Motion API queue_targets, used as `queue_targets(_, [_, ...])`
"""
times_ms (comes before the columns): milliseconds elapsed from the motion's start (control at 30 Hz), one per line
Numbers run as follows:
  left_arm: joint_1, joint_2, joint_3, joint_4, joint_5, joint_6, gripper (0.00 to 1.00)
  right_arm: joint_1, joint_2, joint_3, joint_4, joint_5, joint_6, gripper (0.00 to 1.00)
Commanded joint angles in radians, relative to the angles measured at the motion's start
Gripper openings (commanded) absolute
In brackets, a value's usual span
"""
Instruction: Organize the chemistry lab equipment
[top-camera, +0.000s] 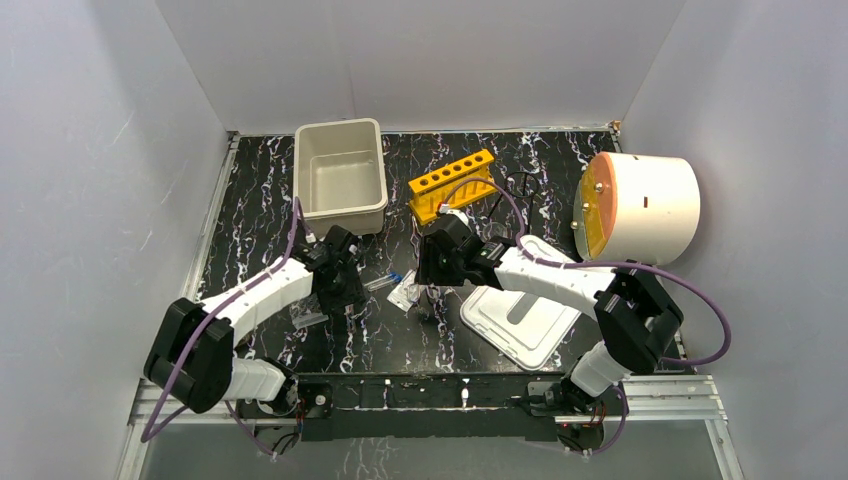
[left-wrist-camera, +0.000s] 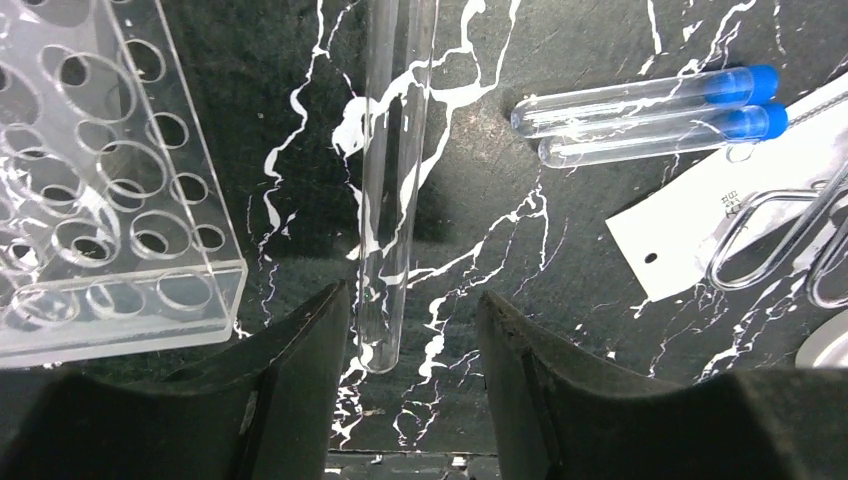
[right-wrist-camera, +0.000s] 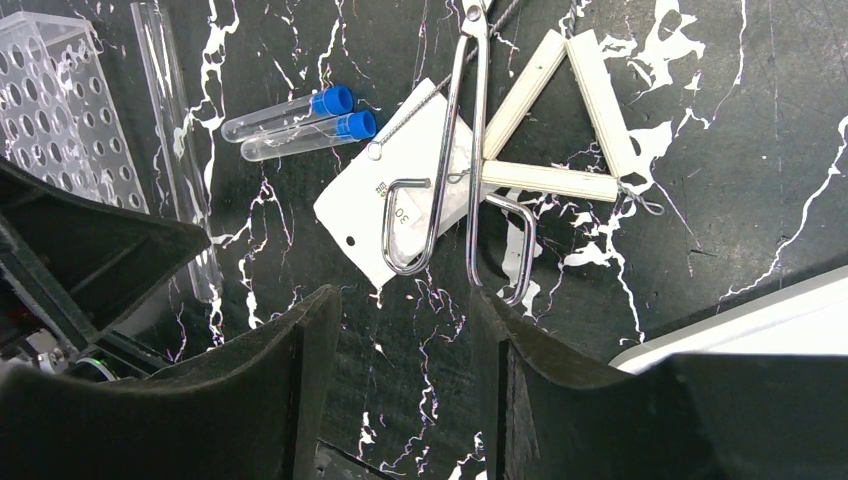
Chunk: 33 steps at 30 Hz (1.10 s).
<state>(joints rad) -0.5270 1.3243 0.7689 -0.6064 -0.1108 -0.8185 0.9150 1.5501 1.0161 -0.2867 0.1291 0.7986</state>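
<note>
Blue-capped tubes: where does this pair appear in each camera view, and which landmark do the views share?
Top external: the blue-capped tubes lie near the centre, very small.
Left wrist: upper right, caps pointing right.
Right wrist: upper left, caps pointing right.
Shared landmark: the white card next to their capped ends.

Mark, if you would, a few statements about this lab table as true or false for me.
1. Two blue-capped tubes lie side by side on the table. True.
2. The left gripper is clamped on the glass tube. False: its jaws stand open on either side of the tube's end.
3. The yellow rack sits inside the white bin. False: it stands beside the bin.
4. The white triangle lies next to the metal tongs. True.
</note>
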Motion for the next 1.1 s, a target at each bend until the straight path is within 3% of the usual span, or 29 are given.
queue_targets(0, [-0.007,0.026,-0.038,0.038,0.019,0.017,0.47,0.002,-0.016,0.002,0.022,0.022,0.007,0.59])
queue_targets(167, [-0.008,0.06,-0.052,0.04,0.015,0.019,0.46,0.001,-0.026,-0.002,0.012,0.031,0.012,0.59])
queue_targets(467, [-0.009,0.117,-0.06,0.07,-0.004,0.05,0.34,0.001,-0.047,-0.011,0.002,0.045,0.017,0.59])
queue_targets(633, [-0.01,0.125,-0.074,0.108,-0.008,0.079,0.18,0.001,-0.062,-0.016,0.002,0.052,0.014,0.59])
queue_targets(833, [-0.028,0.061,-0.045,0.06,0.037,0.104,0.07,0.0,-0.076,-0.017,0.01,0.041,0.005,0.6])
queue_targets(1067, [-0.042,-0.122,-0.027,0.003,0.21,0.133,0.05,0.001,-0.106,-0.059,0.158,-0.113,-0.021,0.63])
